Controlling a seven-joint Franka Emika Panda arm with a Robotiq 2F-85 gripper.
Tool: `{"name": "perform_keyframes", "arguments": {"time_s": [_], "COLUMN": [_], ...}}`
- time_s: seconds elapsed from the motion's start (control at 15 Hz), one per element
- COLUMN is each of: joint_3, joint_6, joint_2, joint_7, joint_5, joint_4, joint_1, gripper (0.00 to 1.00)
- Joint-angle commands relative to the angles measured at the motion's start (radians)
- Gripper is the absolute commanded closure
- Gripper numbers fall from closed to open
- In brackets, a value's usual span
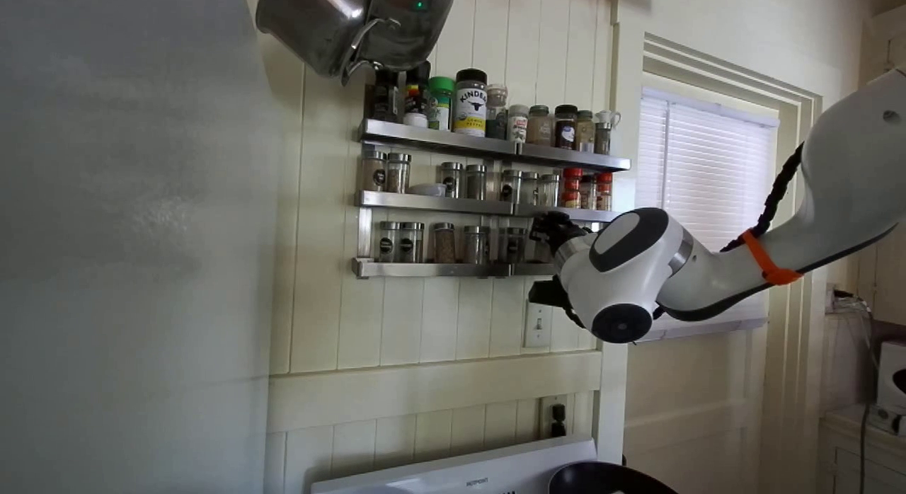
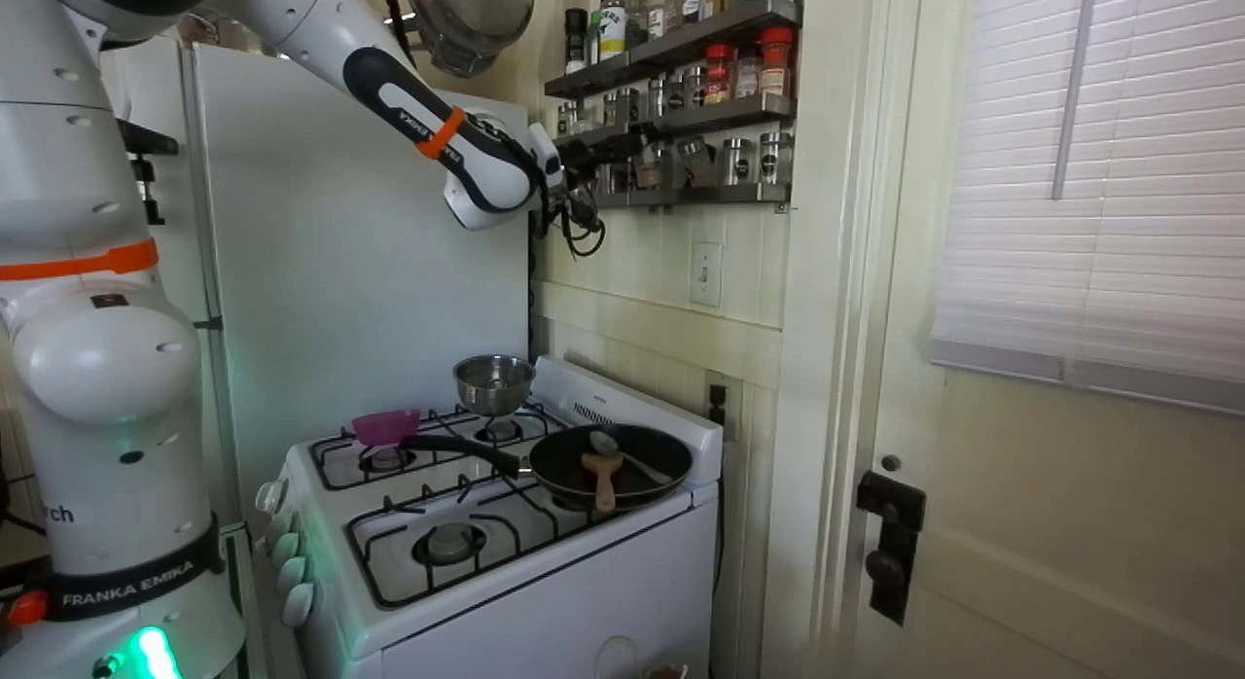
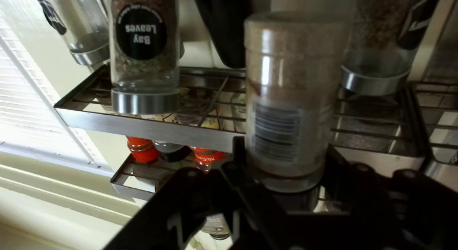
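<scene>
Arm [image 2: 409, 110] stretches over the stove [image 2: 545, 601] to the wall spice rack [image 1: 432, 202]; I'm working at its lowest tier, below the middle shelf [image 3: 150, 131]. Gripper [image 3: 286, 153] is holding a tan spice jar [image 3: 295, 99], fingers [image 3: 239, 146] against both sides near its upper end (wrist view is upside down). Jar hides part of the middle shelf's rail there, between the bay leaves jar [image 3: 145, 56] and a dark-labelled jar [image 3: 386, 38]; can't tell if its base touches the lower tier. My read: grasp is made, mid-handling at the rack, lift or set-down I can't say. Next move calls for slow, steady motion, clear of the shelf above and both neighbours. Writing, big to small: FRANKA EMIKA on the base band [image 2: 126, 582], what looks like HOTPOINT on the stove back [image 1: 495, 473], KINDER'S LEMON PEPPER on a top-tier bottle [image 1: 471, 112], "Bay Leaves", then "mary" on the dark-labelled jar, probably rosemary, "McCor" on a red-topped bottle [image 3: 205, 156]. Held jar shows me a barcode label [image 3: 275, 131], fine print too blurred to read
</scene>
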Motion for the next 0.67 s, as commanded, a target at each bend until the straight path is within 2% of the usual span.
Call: {"name": "perform_keyframes", "arguments": {"time_s": [0.0,0.6], "joint_3": [0.003,0.007], "joint_6": [0.012,0.025], "joint_2": [0.023,0.050], "joint_7": [0.033,0.042], "joint_5": [-0.007,-0.007], "joint_4": [0.023,0.059], "joint_1": [-0.013,-0.020], "gripper": [0.75,0.75]}}
